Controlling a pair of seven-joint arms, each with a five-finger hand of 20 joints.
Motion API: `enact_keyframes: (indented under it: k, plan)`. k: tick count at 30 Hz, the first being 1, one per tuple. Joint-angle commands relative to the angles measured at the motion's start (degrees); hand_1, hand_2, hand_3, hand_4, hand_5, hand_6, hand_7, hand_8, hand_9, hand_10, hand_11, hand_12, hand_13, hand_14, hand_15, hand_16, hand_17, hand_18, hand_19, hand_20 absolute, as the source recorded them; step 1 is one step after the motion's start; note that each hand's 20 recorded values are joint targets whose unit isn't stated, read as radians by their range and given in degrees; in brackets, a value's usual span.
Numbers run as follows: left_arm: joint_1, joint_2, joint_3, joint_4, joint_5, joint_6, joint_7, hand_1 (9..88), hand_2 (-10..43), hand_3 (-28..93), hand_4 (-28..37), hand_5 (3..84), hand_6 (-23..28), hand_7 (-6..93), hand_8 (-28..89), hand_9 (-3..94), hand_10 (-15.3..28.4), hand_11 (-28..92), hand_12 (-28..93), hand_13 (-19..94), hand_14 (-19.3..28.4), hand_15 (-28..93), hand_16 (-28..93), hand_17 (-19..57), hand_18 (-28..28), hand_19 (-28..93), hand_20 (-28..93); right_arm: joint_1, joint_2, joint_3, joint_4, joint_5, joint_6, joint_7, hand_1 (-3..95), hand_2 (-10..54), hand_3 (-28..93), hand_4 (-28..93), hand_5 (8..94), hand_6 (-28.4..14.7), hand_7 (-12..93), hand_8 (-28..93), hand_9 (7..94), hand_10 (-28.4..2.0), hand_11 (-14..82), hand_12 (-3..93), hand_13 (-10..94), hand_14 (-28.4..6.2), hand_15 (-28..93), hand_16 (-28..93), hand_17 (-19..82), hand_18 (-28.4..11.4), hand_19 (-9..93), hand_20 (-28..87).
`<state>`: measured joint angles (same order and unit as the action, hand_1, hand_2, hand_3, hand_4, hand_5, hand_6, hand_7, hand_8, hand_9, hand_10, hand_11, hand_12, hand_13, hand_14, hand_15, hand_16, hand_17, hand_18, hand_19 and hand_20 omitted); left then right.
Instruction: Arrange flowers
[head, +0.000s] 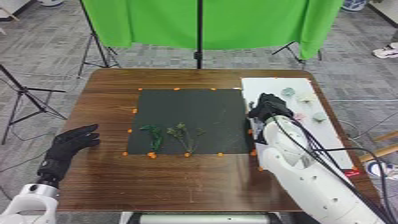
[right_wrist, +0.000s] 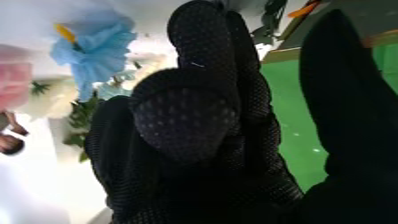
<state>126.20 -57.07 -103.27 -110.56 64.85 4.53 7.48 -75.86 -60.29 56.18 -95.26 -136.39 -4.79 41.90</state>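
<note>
The left hand (head: 71, 142), in black fabric glove, hangs by the brown wooden table's (head: 169, 185) left side, fingers loose and apart. On the dark, flat rectangular mat (head: 191, 107) lie a dense green sprig (head: 154, 136) and a thin-stemmed, olive-green branching one (head: 184, 134). Then the right hand (head: 271, 106), at the white board's (head: 266, 85) inner edge — whether it grips anything, I cannot tell. Ruffled artificial flowers — blue (right_wrist: 96, 52), cream (right_wrist: 53, 99), pink (right_wrist: 11, 85) — lie on that board.

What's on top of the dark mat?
Leafy green sprigs lie on the dark mat. Anything right beneath their leaves is covered, so I can't see it.
</note>
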Motion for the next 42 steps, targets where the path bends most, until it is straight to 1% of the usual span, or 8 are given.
enact_keyframes:
  k: [1, 2, 3, 4, 13, 24, 33, 42]
  plan:
    - [0.4, -0.73, 0.06, 0.00, 0.13, -0.81, -0.61, 32.2, 4.0, 66, -17.5, 47.4, 5.1, 13.9, -7, 46.8, 14.0, 22, 13, 41, 19.3, 28, 0, 9.7, 14.8, 23, 27, -2.5, -2.0, -2.4, 1.5, -1.2, 0.4, -0.9, 56.5, -9.5, 32, 6, 75.8, -6.6, 26, 9, 87.5, -14.4, 34.8, 29.1, 94, -1.1, 55, 27, 68, -9.9, 92, 45]
    - [0.5, -0.78, -0.02, -0.05, 0.12, -0.73, -0.62, 32.3, 4.0, 66, -17.6, 47.4, 5.1, 13.9, -7, 46.8, 14.0, 22, 13, 41, 19.3, 27, 0, 9.7, 14.8, 23, 27, -2.6, -2.1, -2.5, 1.6, -1.0, 0.3, -0.9, 74.6, -9.5, -8, 32, 75.0, -6.6, 27, 19, 87.5, -14.0, 34.0, 31.7, 94, -1.1, 55, 27, 69, -9.3, 91, 46]
    - [0.4, -0.79, -0.03, -0.06, 0.12, -0.65, -0.72, 32.3, 4.1, 66, -17.8, 47.4, 5.0, 13.9, -7, 46.8, 14.0, 22, 13, 41, 19.3, 28, 0, 9.7, 14.8, 23, 27, -2.7, -2.3, -2.4, 1.8, -1.0, 0.3, -1.1, 81.2, -9.5, -21, 41, 74.7, -6.5, 28, 22, 87.5, -13.6, 33.4, 33.5, 94, -1.1, 55, 27, 69, -9.1, 91, 46]
    - [0.4, -0.79, -0.03, -0.08, 0.13, -0.57, -0.71, 32.3, 4.1, 66, -17.8, 47.5, 5.0, 13.9, -7, 46.8, 14.0, 22, 13, 41, 19.3, 28, 0, 9.8, 14.8, 23, 27, -2.7, -2.4, -2.3, 1.9, -1.1, 0.3, -1.3, 85.3, -9.5, -27, 47, 74.5, -6.4, 29, 23, 88.4, -12.8, 30.8, 37.3, 94, -1.0, 55, 27, 69, -9.0, 92, 45]
    - [1.0, -1.08, -0.25, -0.35, 0.09, -0.37, -0.76, 32.3, 4.3, 66, -18.2, 47.8, 5.0, 14.1, -7, 47.1, 14.0, 22, 13, 41, 19.5, 28, 0, 9.7, 14.8, 23, 27, -3.3, -2.2, -1.2, 1.4, 3.1, 5.7, -2.2, 91.4, -9.5, -28, 56, 76.2, -5.4, 36, 21, 91.4, -11.0, 30.4, 42.4, 94, 0.3, 60, 26, 71, -8.1, 91, 44]
    - [1.0, -0.77, -0.29, -0.43, 0.18, -0.38, -1.16, 32.4, 4.2, 66, -18.4, 48.2, 5.4, 13.5, -6, 47.2, 14.1, 22, 13, 41, 19.8, 28, 0, 9.6, 14.8, 23, 27, -4.9, -1.6, 5.2, -9.8, 16.9, 18.0, -3.8, 91.7, -9.5, -28, 59, 76.2, -5.6, 39, 20, 91.4, -10.6, 35.0, 39.3, 94, 1.4, 64, 23, 74, -7.1, 91, 44]
    - [1.5, -0.55, -0.71, -0.72, 0.13, -0.34, -1.36, 32.6, 4.2, 67, -18.4, 48.2, 5.6, 13.3, -6, 46.8, 14.2, 21, 13, 40, 19.9, 28, -1, 9.6, 14.8, 23, 27, -10.1, -2.8, 7.4, -16.4, 21.8, 20.2, -5.5, 91.5, -9.5, -28, 60, 76.0, -6.0, 39, 20, 91.3, -10.7, 36.5, 38.0, 94, 1.6, 64, 22, 75, -6.7, 91, 44]
    - [1.3, -0.31, -0.75, -0.60, 0.26, -0.94, -1.82, 32.6, 3.9, 67, -18.3, 48.2, 5.4, 13.4, -6, 46.7, 14.2, 22, 13, 40, 19.8, 28, -1, 9.5, 14.8, 23, 26, -15.1, -6.1, 4.5, -17.2, 17.2, 18.4, -5.9, 91.6, -9.5, -28, 60, 76.0, -6.1, 40, 19, 91.4, -10.7, 37.2, 37.1, 94, 1.8, 65, 21, 75, -6.1, 91, 43]
